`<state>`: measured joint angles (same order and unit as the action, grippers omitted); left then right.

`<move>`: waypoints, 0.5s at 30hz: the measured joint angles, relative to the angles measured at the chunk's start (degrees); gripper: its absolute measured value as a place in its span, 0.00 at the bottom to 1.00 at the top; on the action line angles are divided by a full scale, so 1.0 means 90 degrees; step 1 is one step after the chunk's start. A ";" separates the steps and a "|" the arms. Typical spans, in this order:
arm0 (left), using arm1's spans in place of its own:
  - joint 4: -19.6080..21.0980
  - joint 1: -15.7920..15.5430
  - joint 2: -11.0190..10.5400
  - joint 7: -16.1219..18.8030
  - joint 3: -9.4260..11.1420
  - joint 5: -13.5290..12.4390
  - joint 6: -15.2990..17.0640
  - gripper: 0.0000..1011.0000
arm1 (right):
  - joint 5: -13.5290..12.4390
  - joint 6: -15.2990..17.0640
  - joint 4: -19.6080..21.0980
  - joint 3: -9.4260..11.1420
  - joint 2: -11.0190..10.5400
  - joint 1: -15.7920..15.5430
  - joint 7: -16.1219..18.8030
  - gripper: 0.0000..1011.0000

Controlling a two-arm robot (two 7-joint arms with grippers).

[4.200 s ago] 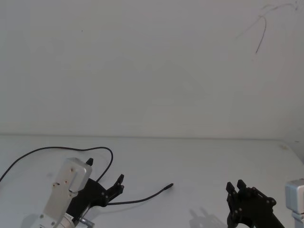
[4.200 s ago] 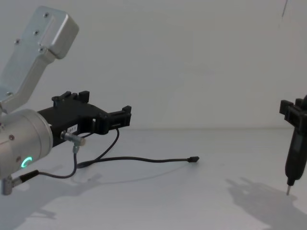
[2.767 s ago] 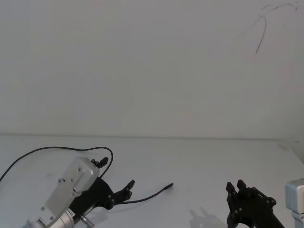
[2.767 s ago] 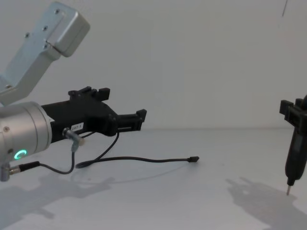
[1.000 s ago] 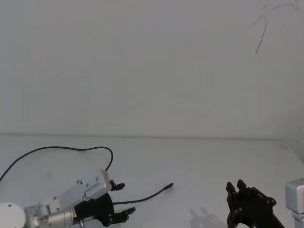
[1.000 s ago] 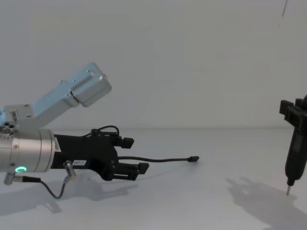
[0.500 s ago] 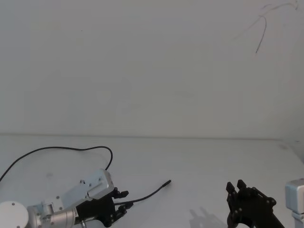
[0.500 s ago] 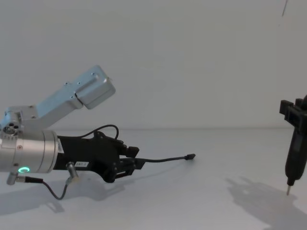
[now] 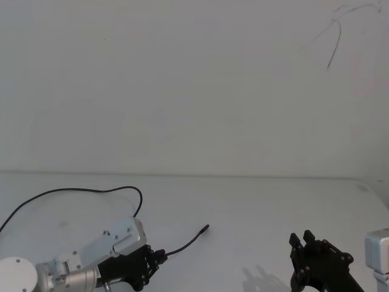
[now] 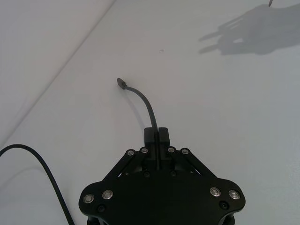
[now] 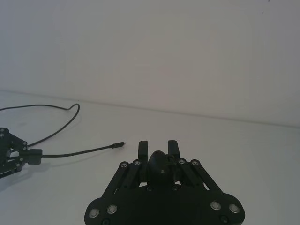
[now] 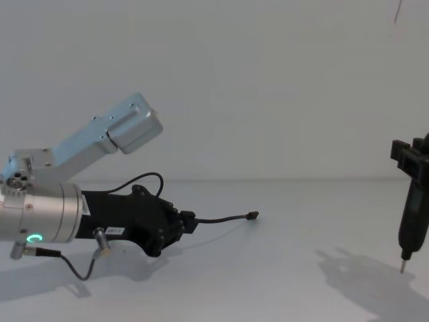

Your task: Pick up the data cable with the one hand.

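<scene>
the left gripper [image 12: 190,219] pinches the data cable [image 12: 224,218] tight, low over the white table [image 12: 281,285]. the right gripper [image 11: 158,146] hangs far right.

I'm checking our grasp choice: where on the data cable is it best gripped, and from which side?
Take the data cable on the thin run behind its small plug, coming low over the table from the robot's left. That stretch is slim and free all round; the left gripper is shut on it there. The right gripper hangs parked on the right.
</scene>
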<state>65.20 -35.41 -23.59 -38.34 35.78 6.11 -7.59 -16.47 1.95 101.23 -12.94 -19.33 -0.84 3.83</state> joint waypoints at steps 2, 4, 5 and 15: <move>-0.0002 -0.0001 0.0001 -0.0001 0.0001 0.0000 0.0001 0.04 | 0.0000 0.0000 0.0000 0.0000 0.0000 0.0000 0.0000 0.25; -0.0003 -0.0002 0.0001 -0.0004 0.0002 -0.0001 0.0002 0.04 | 0.0000 0.0000 0.0000 0.0000 0.0000 0.0000 0.0000 0.25; -0.0002 -0.0002 0.0003 -0.0014 0.0001 -0.0001 0.0003 0.04 | 0.0000 0.0000 0.0000 0.0000 0.0000 0.0000 0.0000 0.25; -0.0051 -0.0021 0.0058 -0.0422 -0.0072 0.0374 -0.0075 0.04 | 0.0000 0.0000 0.0000 0.0000 0.0000 0.0000 0.0000 0.25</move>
<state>64.73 -35.60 -23.07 -42.14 35.13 9.47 -8.26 -16.46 1.95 101.23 -12.94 -19.33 -0.84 3.82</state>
